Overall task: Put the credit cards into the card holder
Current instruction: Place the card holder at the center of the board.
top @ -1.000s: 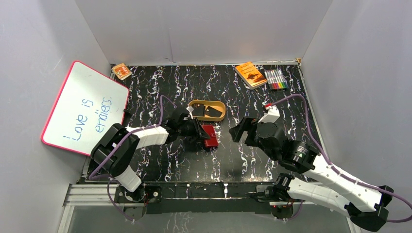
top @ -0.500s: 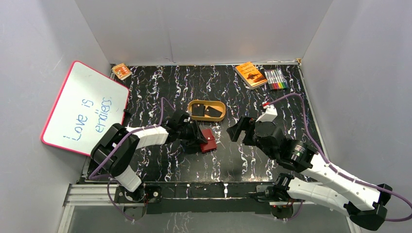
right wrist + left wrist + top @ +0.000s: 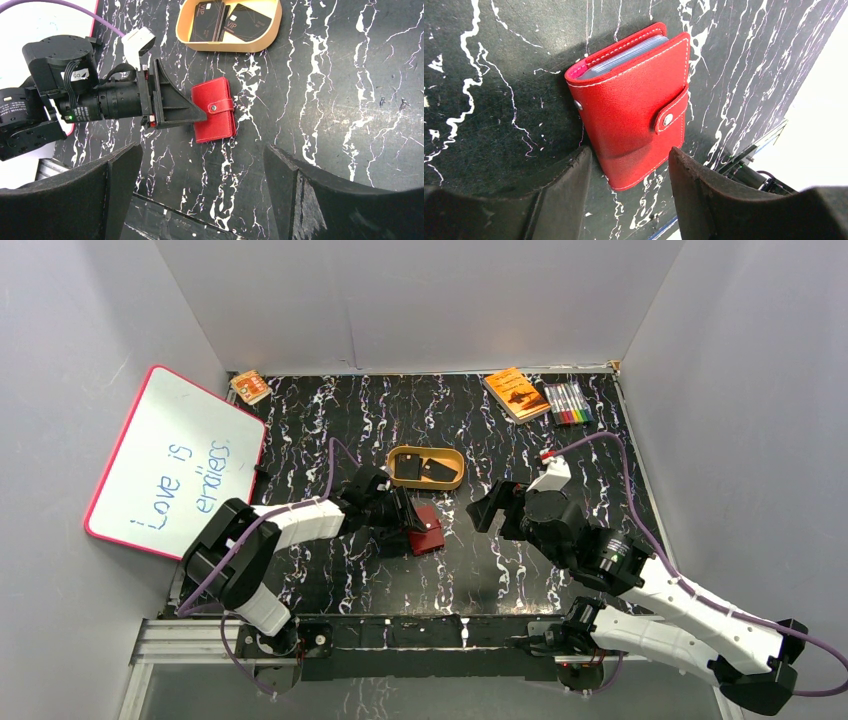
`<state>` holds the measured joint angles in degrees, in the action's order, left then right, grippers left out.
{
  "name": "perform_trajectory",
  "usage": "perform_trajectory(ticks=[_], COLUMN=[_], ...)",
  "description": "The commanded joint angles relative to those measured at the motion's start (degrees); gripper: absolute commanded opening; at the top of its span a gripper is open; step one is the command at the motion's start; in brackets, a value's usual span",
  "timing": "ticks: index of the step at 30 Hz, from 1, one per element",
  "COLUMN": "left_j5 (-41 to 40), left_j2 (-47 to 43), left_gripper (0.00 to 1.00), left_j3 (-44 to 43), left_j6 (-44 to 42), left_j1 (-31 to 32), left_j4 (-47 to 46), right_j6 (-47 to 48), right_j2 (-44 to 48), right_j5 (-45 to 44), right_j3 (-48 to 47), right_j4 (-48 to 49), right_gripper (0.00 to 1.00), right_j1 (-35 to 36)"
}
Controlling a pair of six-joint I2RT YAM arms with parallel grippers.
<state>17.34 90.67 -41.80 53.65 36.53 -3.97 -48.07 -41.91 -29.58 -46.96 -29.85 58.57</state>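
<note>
One snapped-shut red card holder [image 3: 634, 112] between the parted left claw [image 3: 629, 170]; two black credit cards [image 3: 227, 21] in one tan dish [image 3: 227, 46]; right claw [image 3: 200, 190] released.

Black marble-look worktop [image 3: 520, 570] boxed in by plain pale walls.

White veining runs all over the dark tabletop, and light grey panels rise on its left, far and right sides, the far wall [image 3: 420, 300] showing a vertical seam near its middle. A pink-framed whiteboard [image 3: 175, 462] leans against the left wall, handwritten "Love is endless" across it. At the far right corner lie an orange booklet [image 3: 516, 393] and a pack of coloured markers [image 3: 567, 402] side by side; a small orange box [image 3: 250, 387] sits at the far left corner. A metal rail [image 3: 200, 640] runs along the near edge. Lighting is even and soft.
</note>
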Motion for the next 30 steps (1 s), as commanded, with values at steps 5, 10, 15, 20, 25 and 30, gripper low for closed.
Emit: perform_trajectory(ticks=[5, 10, 15, 20, 25, 30], left_j5=[-3.4, -4.4, -6.5, -8.4, -8.1, -8.5], left_j2=[-2.5, -3.8, -6.0, -7.9, -8.7, -11.2], left_gripper=[0.57, 0.6, 0.79, 0.86, 0.87, 0.87], left_j3=[0.2, 1.6, 1.9, 1.7, 2.9, 3.6], left_j6=[-1.8, -2.1, -2.5, -3.3, -2.7, -2.3], left_j1=[-0.1, -0.2, -0.2, -0.2, -0.1, -0.2], left_j4=[3.6, 5.5, 7.1, 9.2, 8.7, 8.8], right_j6=[-0.4, -0.3, -0.5, -0.5, -0.2, -0.4], right_j2=[1.0, 0.6, 0.4, 0.4, 0.4, 0.3], right_j5=[-0.3, -0.2, 0.0, -0.3, -0.2, 0.5], right_j3=[-0.3, 0.1, -0.2, -0.6, -0.5, -1.1], right_j4=[2.5, 2.7, 2.9, 3.1, 2.9, 2.8], right_gripper=[0.99, 0.99, 0.98, 0.98, 0.99, 0.98], right_j1=[0.0, 0.1, 0.0, 0.0, 0.0, 0.0])
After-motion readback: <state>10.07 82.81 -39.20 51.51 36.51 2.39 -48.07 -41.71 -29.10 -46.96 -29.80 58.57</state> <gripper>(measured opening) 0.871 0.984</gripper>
